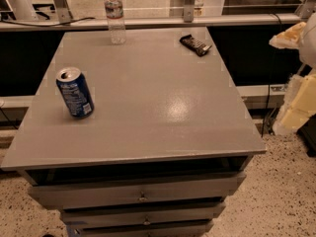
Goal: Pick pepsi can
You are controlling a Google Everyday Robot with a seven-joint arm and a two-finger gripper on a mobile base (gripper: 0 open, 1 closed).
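The pepsi can [74,92], dark blue with a silver top and white print, stands upright near the left edge of the grey table top [148,107]. My gripper [295,73] is at the far right of the view, off the table's right side and well away from the can. Its two cream-coloured fingers [288,36] are spread apart with nothing between them.
A clear plastic water bottle [115,15] stands at the table's back edge. A dark snack bar wrapper [195,44] lies at the back right. The table has drawers [143,194] below its front edge. A rail [148,22] runs behind it, and speckled floor lies around it.
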